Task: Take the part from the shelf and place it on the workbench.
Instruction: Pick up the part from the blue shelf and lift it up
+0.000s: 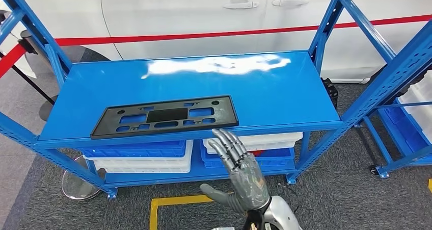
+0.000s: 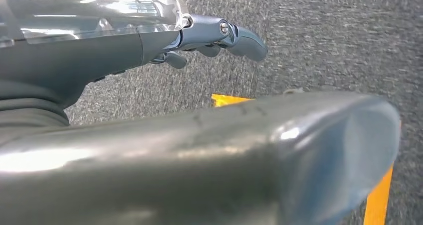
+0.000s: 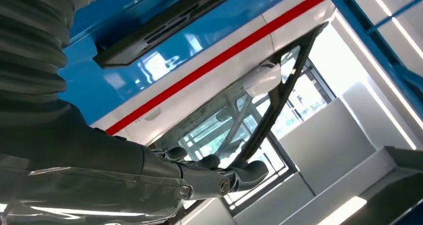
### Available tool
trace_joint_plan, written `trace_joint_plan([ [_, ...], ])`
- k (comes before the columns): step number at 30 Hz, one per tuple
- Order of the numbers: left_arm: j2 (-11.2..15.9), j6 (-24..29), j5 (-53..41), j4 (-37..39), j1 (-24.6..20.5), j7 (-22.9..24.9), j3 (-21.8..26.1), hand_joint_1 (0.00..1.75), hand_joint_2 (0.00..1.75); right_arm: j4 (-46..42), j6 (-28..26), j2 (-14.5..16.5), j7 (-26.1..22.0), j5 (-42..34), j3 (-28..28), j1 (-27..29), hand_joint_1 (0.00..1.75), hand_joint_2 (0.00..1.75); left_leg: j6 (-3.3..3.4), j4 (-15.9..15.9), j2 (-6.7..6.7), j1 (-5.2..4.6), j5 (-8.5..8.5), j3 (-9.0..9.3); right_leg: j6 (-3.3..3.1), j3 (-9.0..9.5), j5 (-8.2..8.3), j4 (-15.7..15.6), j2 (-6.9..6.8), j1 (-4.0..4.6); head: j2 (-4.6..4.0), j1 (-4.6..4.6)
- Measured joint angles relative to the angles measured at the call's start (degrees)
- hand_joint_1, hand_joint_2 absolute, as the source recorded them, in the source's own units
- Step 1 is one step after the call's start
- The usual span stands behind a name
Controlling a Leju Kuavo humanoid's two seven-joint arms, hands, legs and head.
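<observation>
- My right hand [image 1: 239, 171] is raised, fingers spread, holding nothing.
- The part [image 1: 165, 117] lies flat on the shelf [image 1: 285, 95], just ahead of the fingertips.
- I'd reach over its near edge before closing.
- Left hand [image 2: 209, 38]: open, holding nothing.

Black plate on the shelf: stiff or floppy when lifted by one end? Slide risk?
The black plate looks like a thin moulded panel with many cut-outs, so probably light and fairly stiff, though it may flex if held at one end. It lies flat on the glossy blue shelf, so a push would likely slide it. It cannot roll.
</observation>
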Motion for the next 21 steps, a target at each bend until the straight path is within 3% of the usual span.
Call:
trace_joint_plan([
  [2,0.0,0.0,0.1,0.0,-0.1,0.0,-0.5,0.00,0.00,2.7,-0.9,1.0,1.5,2.4,1.8,-1.5,0.00,1.75,-0.75,3.3,-0.03,0.18,-2.08,-1.43,-0.47,0.34,0.24,-0.6,-0.13,-0.46,0.00,-0.14],
  [4,0.0,-0.1,0.2,0.0,-0.2,0.0,-1.0,0.00,0.00,5.6,-1.6,1.9,2.9,4.6,3.5,-3.0,0.00,1.75,-1.48,10.2,-0.05,0.77,-5.38,-4.84,-0.63,0.39,0.25,-0.7,-0.22,-0.63,0.00,-0.25],
  [5,0.0,-0.1,0.3,0.1,-0.2,0.0,-1.2,0.00,0.00,7.2,-2.0,2.3,3.6,5.7,4.4,-3.6,0.00,1.75,-1.83,13.3,-0.04,1.11,-6.38,-6.52,-0.60,0.36,0.23,-0.7,-0.23,-0.71,0.00,-0.25],
  [6,0.1,-0.2,0.4,0.1,-0.2,0.0,-1.5,0.00,0.00,8.9,-2.3,2.8,4.3,6.7,5.2,-4.2,0.00,1.75,-2.14,14.8,-0.03,1.43,-6.34,-7.43,-0.52,0.35,0.18,-0.6,-0.24,-0.83,0.00,-0.25],
  [7,0.1,-0.3,0.5,0.1,-0.2,0.0,-1.8,0.00,0.00,10.6,-2.6,3.2,4.9,7.7,6.1,-4.9,0.00,1.75,-2.47,14.1,-0.02,1.74,-5.17,-7.31,-0.36,0.36,0.10,-0.5,-0.22,-1.03,0.00,-0.25],
  [10,0.2,-0.7,0.7,0.2,-0.3,0.0,-2.5,0.00,0.00,15.3,-3.6,4.6,6.6,10.4,8.3,-6.8,0.00,1.75,-3.27,3.7,-0.11,2.41,0.43,-2.68,0.73,0.50,-0.34,0.1,-0.06,-1.57,0.00,-0.32],
  [12,0.2,-1.1,0.7,0.2,-0.4,-0.1,-3.1,0.00,0.00,18.4,-4.3,5.6,7.7,12.2,9.8,-8.1,0.00,1.75,-2.90,0.4,-0.41,2.31,1.25,-1.26,1.67,0.44,-0.37,0.2,0.08,-1.44,0.00,-0.39],
  [16,0.3,-1.5,1.2,0.2,-0.6,-0.1,-4.0,0.00,0.00,24.4,-5.5,7.7,9.8,16.0,12.5,-10.3,0.00,1.75,-0.91,0.1,-0.52,2.04,1.64,-1.41,2.97,0.20,-0.77,0.6,0.16,-1.60,0.00,-0.35],
  [18,0.3,-1.9,1.4,0.2,-0.7,-0.2,-4.5,0.00,0.00,27.7,-6.2,8.8,10.9,17.8,13.9,-11.6,0.00,1.75,-0.08,-0.1,-0.40,1.92,1.91,-1.54,2.93,-2.08,-3.70,5.5,0.10,-1.51,0.00,-0.30],
  [20,0.4,-2.4,1.7,0.2,-0.9,-0.2,-5.0,0.00,0.00,31.2,-6.8,9.9,12.0,19.5,15.4,-12.7,0.00,1.75,0.42,-0.1,-0.34,1.49,1.97,-1.76,2.62,-5.76,-6.93,13.0,0.10,-1.11,0.00,-0.30],
  [21,0.4,-2.7,1.9,0.3,-0.9,-0.2,-5.2,0.00,0.00,33.0,-7.1,10.4,12.6,20.4,16.1,-13.1,0.00,1.75,0.57,-0.1,-0.35,1.21,1.99,-1.82,2.37,-6.97,-7.41,15.3,0.11,-0.85,0.00,-0.29],
])
